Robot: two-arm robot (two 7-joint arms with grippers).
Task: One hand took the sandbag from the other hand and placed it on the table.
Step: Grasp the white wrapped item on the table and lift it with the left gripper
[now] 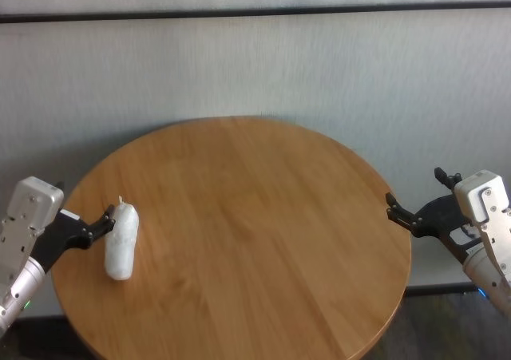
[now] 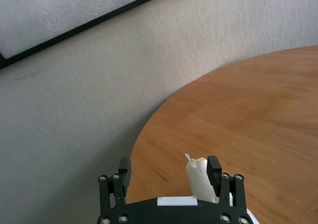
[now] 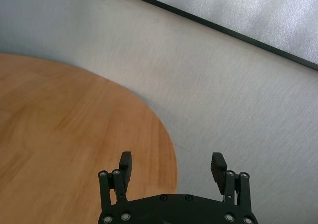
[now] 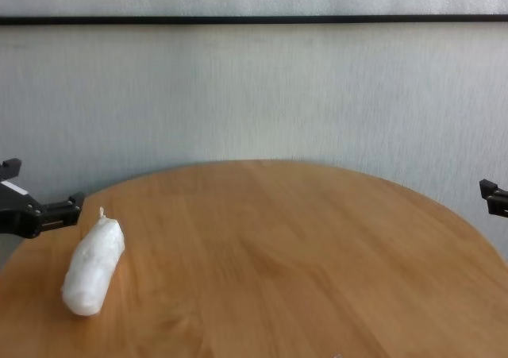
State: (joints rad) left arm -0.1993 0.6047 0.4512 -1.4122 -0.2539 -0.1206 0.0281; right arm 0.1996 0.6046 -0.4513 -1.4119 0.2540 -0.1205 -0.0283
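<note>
The white, lumpy, sausage-shaped sandbag [image 1: 121, 241] lies on the round wooden table [image 1: 255, 224] near its left edge, twisted tip pointing away from the robot, so the placing step looks finished. The left gripper [image 1: 101, 223] has its fingers spread wide, one finger right beside the bag's tip end; its next move, by my judgement, is to back clear without nudging the bag. The right gripper [image 1: 415, 212] hangs just off the table's right edge, fingers wide apart and holding nothing.

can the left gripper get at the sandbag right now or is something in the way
Probably yes. The left gripper is open at the table's left edge, right beside the sandbag, which lies flat with nothing between them. The right gripper hangs open off the far right edge.
</note>
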